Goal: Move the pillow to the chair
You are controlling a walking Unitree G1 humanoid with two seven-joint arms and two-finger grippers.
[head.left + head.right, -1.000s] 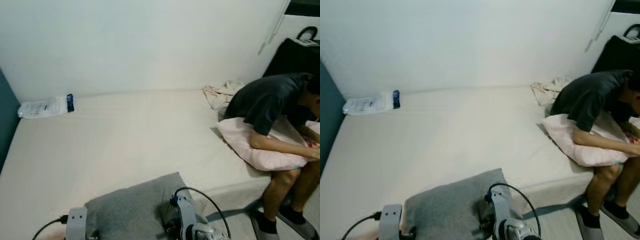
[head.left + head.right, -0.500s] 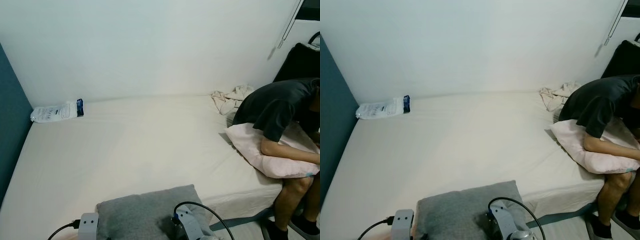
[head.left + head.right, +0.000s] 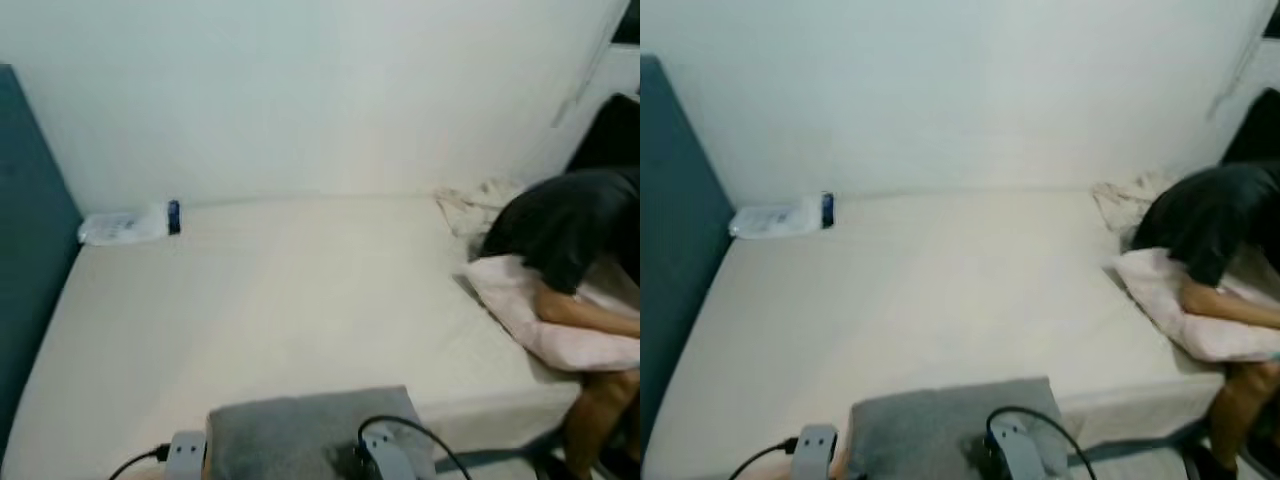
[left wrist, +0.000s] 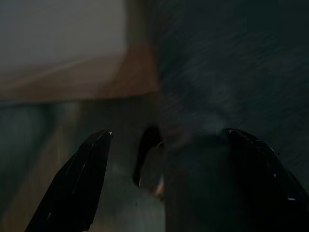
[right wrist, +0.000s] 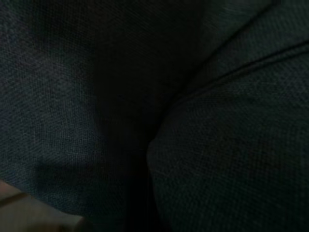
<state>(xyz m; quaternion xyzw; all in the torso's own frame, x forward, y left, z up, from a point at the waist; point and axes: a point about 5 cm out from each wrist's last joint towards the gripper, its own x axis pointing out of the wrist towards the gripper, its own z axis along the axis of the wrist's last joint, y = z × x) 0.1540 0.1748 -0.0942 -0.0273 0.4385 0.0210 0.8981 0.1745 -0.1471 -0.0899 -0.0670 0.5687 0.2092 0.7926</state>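
Note:
A grey pillow (image 3: pixel 300 435) is lifted in front of me, above the near edge of the bed (image 3: pixel 270 290), held between my two arms. My left arm (image 3: pixel 185 455) is at its left side and my right arm (image 3: pixel 388 455) presses into its right part. In the left wrist view my left gripper (image 4: pixel 169 133) is open, its fingers (image 4: pixel 91 169) spread wide against the pillow's dark fabric (image 4: pixel 227 72). In the right wrist view, grey pillow fabric (image 5: pixel 217 159) lies right against the camera.
A person (image 3: pixel 570 225) sits bent over at the bed's right edge, hugging a pink pillow (image 3: pixel 540 325). A white packet (image 3: pixel 125 225) lies at the far left by the wall. A teal headboard (image 3: pixel 30 250) stands on the left. Crumpled cloth (image 3: pixel 475 200) lies at the far right.
The whole picture has shifted and blurred, so the camera has moved. The grey pillow stays held between my arms, now lower in the picture.

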